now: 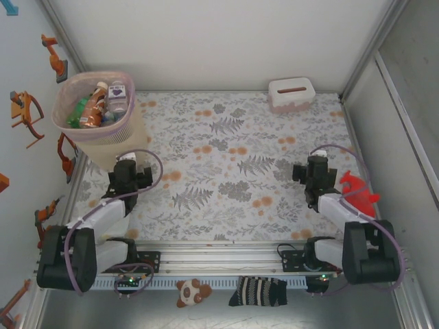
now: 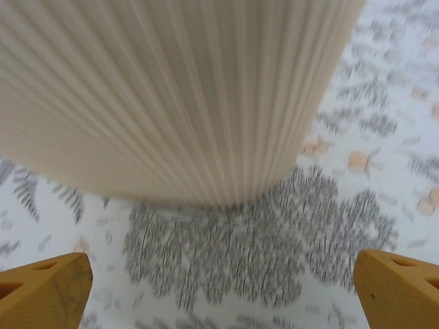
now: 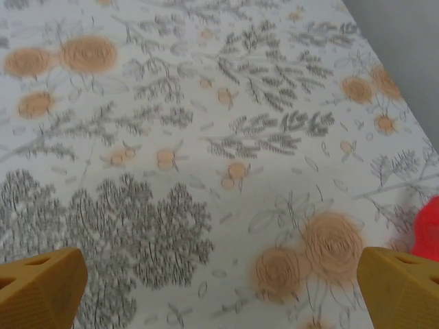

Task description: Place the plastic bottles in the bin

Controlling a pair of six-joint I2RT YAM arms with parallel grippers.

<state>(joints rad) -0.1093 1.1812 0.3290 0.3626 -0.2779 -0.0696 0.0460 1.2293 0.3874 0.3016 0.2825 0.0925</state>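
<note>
- Since the bottles (image 1: 100, 105) lie heaped inside the bin (image 1: 118, 152), most are half hidden.
- Left gripper (image 1: 125, 163) hovers low, facing the bin's ribbed wall, jaws wide, empty.
- Right gripper (image 1: 312, 170) tilts down over the table (image 1: 233, 157), jaws wide, empty.
- Bin stands upright, far left; bottles lean at mixed angles.
</note>
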